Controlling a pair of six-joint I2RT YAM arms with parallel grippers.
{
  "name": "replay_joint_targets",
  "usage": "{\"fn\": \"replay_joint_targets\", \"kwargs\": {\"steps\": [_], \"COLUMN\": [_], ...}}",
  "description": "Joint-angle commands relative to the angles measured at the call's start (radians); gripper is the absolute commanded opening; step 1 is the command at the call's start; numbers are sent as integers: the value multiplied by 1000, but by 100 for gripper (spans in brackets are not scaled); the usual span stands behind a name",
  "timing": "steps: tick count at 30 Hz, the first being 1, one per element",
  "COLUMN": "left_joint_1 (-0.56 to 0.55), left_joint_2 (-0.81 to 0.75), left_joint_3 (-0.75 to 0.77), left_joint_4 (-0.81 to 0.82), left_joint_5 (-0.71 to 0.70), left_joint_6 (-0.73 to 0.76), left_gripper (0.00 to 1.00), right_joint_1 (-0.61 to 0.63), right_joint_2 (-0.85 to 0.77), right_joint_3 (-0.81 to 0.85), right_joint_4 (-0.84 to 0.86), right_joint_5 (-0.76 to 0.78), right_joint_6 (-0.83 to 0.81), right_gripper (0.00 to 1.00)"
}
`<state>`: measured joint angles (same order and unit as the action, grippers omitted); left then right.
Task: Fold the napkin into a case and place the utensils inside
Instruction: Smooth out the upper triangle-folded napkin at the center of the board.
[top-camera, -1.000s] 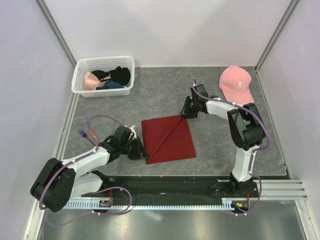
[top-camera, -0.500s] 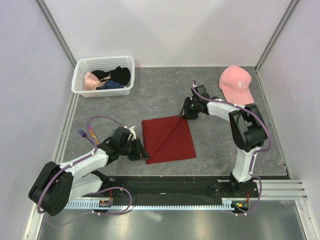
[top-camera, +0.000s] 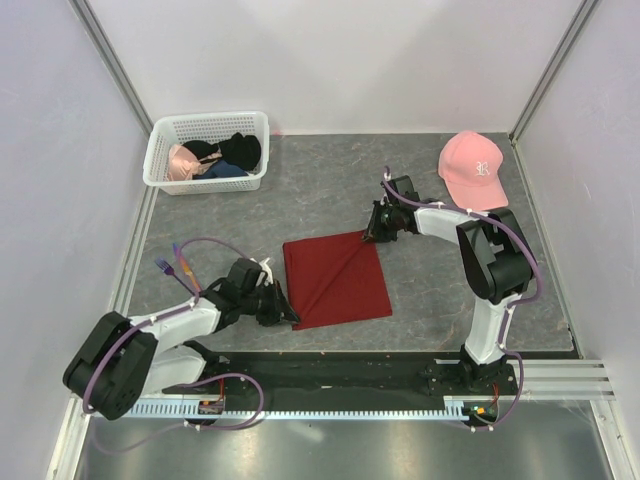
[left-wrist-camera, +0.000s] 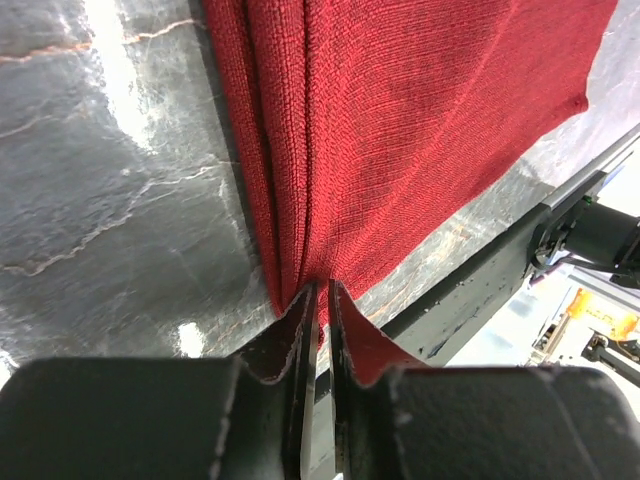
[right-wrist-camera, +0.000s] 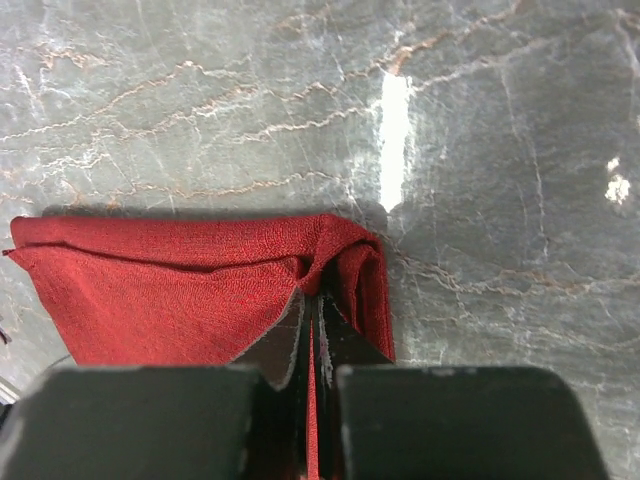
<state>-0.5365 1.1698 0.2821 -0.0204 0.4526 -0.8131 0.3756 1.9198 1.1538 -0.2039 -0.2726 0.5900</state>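
Napkin (top-camera: 335, 278) lies flat mid-table, doubled into a dark red square, and both arms have a corner. The left gripper (left-wrist-camera: 322, 300) pinches the near-left corner, and the right gripper (right-wrist-camera: 312, 300) clamps the far-right one, with cloth between the fingers. It looks like the folding step. Next up would be letting go of the corners, leaving the napkin in place. Around them: grey marbled tabletop (top-camera: 450, 290), white walls (top-camera: 350, 60), basket (top-camera: 205, 184) far left, pink cap (top-camera: 470, 168) far right.
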Motion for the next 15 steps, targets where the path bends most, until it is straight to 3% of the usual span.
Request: {"fn": "replay_joint_targets", "kwargs": {"steps": [1, 4, 5, 8, 11, 15], "left_joint_1": [-5, -3, -3, -3, -3, -3], "left_joint_2": [-30, -85, -100, -171, -187, -127], "left_joint_3": [-34, 1, 12, 61, 107, 120], "left_joint_4": [-3, -64, -75, -110, -119, -102], "left_joint_5": [-20, -12, -5, 27, 35, 31], "left_joint_6": [-6, -4, -8, -29, -49, -44], "left_gripper": [15, 16, 19, 22, 22, 18], "right_joint_1": [-4, -6, -4, -6, -1, 41], "right_joint_2": [28, 9, -4, -56, -114, -194], "right_joint_3": [-12, -9, -9, 6, 11, -31], "right_joint_4": [44, 44, 31, -37, -89, -107], "right_joint_5": [-3, -31, -27, -4, 10, 15], "right_joint_6": [-42, -48, -48, -62, -68, -45], "right_gripper": [0, 9, 23, 39, 48, 51]}}
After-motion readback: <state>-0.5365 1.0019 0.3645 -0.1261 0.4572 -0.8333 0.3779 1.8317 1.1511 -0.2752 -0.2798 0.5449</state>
